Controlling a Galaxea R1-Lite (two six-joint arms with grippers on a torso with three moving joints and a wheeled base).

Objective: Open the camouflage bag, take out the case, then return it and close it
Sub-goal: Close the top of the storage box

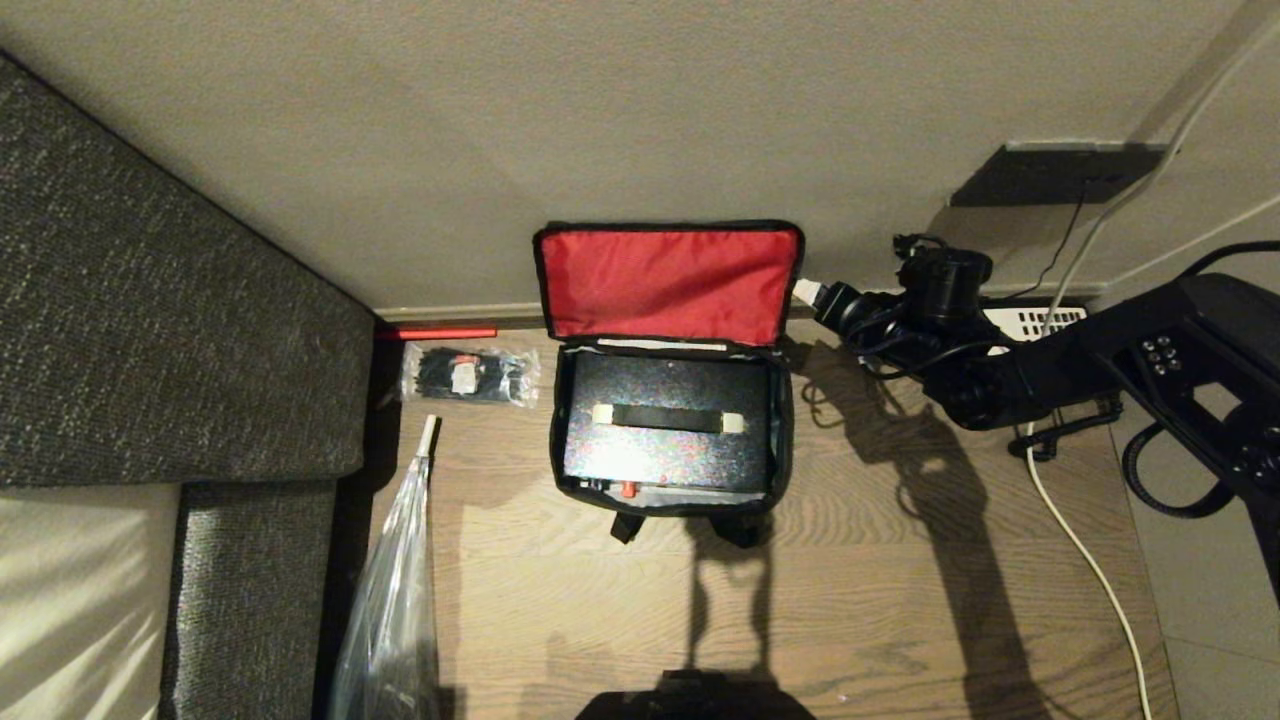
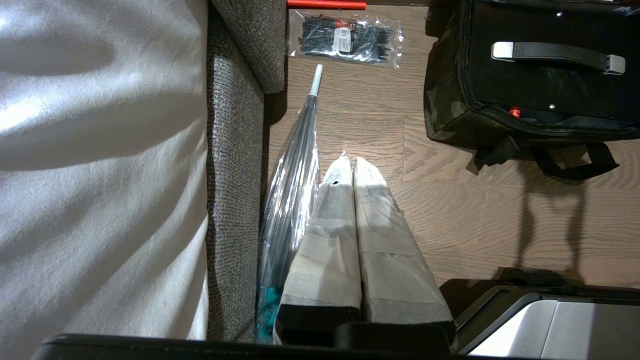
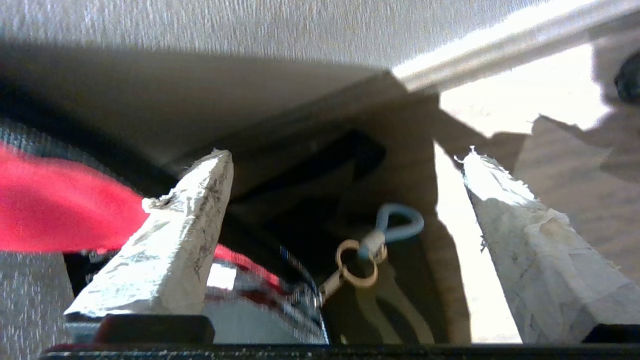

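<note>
At frame centre the bag (image 1: 670,400) lies open, the case (image 1: 665,425) inside: rigid, likely weighty; its strap handle (image 1: 667,418) suits lifting. Right claw (image 1: 812,293), spread wide, holds nothing.

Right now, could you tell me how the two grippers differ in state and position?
The right gripper has its taped fingers spread wide beside the camouflage bag's raised red lid; the left gripper has its fingers pressed together over bare floor, apart from the bag. Both hold nothing.
</note>
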